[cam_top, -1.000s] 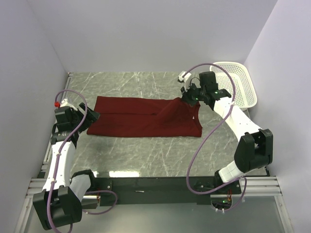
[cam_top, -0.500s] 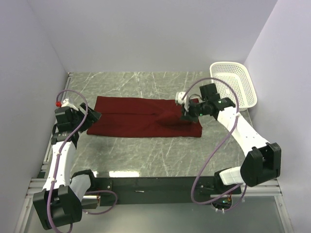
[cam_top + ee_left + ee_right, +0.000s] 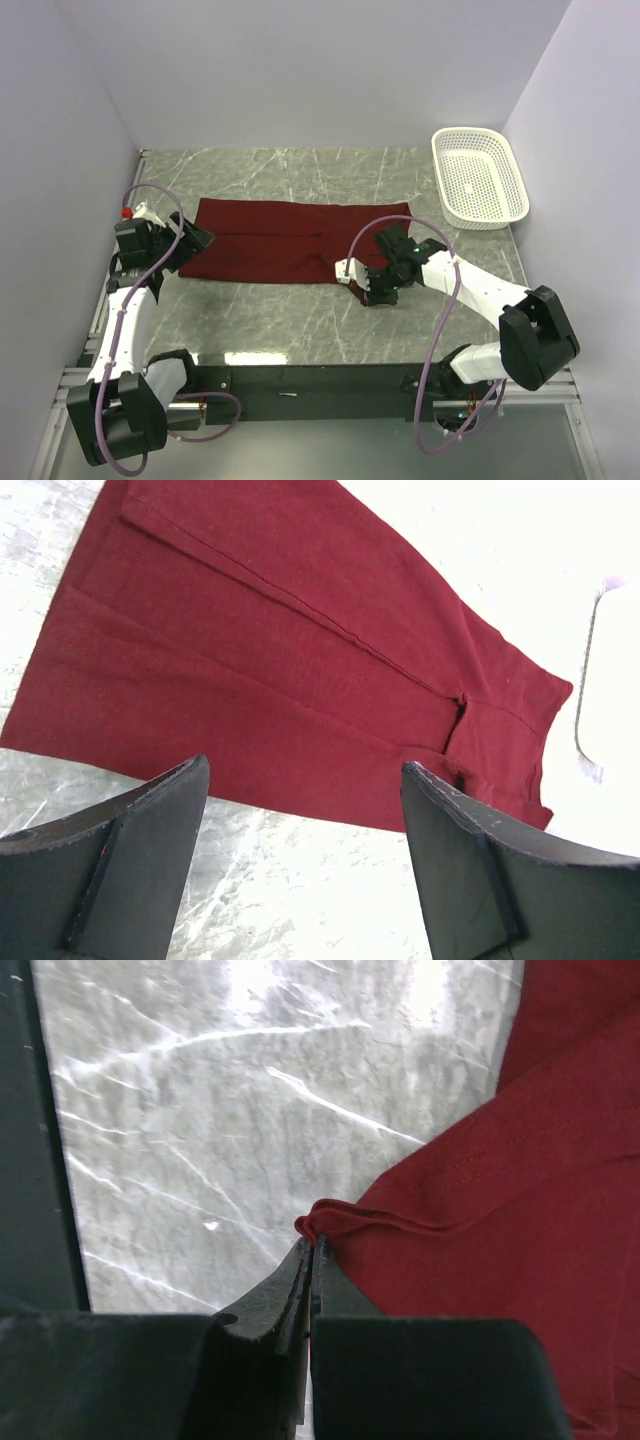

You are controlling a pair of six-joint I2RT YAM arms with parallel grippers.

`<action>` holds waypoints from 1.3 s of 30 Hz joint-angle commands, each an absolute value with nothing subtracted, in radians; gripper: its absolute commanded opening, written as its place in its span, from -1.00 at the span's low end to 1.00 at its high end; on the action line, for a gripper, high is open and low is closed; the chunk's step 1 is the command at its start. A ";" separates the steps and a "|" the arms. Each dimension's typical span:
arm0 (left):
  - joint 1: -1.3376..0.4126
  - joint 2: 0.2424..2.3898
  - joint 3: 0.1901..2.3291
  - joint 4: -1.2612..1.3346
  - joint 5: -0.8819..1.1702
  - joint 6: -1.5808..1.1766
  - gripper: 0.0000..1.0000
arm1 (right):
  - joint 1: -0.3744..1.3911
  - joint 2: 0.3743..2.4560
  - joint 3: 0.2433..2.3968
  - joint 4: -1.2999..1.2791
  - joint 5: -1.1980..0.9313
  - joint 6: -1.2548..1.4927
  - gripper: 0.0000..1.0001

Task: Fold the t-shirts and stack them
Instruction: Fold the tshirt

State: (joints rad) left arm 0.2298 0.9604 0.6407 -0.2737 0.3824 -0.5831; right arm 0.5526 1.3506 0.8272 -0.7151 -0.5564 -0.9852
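Pulling t-shirt (image 3: 262, 245) corner nearer, right tool (image 3: 360, 287)

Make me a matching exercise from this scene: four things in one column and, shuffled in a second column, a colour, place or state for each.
Things:
1. t-shirt
2. basket
3. left gripper
4. right gripper

Descriptions:
A. white, at the far right
B. shut on a bunched edge of cloth
C. dark red, lying mostly flat
D. open, holding nothing

Pairs: 1-C, 2-A, 3-D, 4-B
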 commanded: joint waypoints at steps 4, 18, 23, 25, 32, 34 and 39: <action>0.235 0.966 0.635 -0.235 0.423 -0.554 0.65 | 0.572 1.376 0.838 -0.658 -0.494 -0.963 -0.91; 0.233 0.962 0.635 -0.235 0.425 -0.552 0.65 | 0.483 1.572 1.116 -0.588 -0.578 -0.443 -0.01; 0.233 0.948 0.632 -0.236 0.423 -0.551 0.65 | 0.483 1.687 1.175 -0.594 -0.540 -0.365 -0.12; 0.232 0.951 0.634 -0.236 0.425 -0.551 0.65 | 0.483 1.703 1.172 -0.595 -0.534 -0.353 -0.12; 0.233 0.959 0.632 -0.227 0.434 -0.552 0.65 | 0.482 1.736 1.143 -0.586 -0.489 -0.333 -0.12; 0.233 0.956 0.632 -0.227 0.434 -0.552 0.65 | 0.482 1.756 1.144 -0.581 -0.479 -0.327 -0.12; 0.233 0.953 0.632 -0.230 0.431 -0.552 0.65 | 0.483 1.798 1.180 -0.586 -0.468 -0.324 -0.11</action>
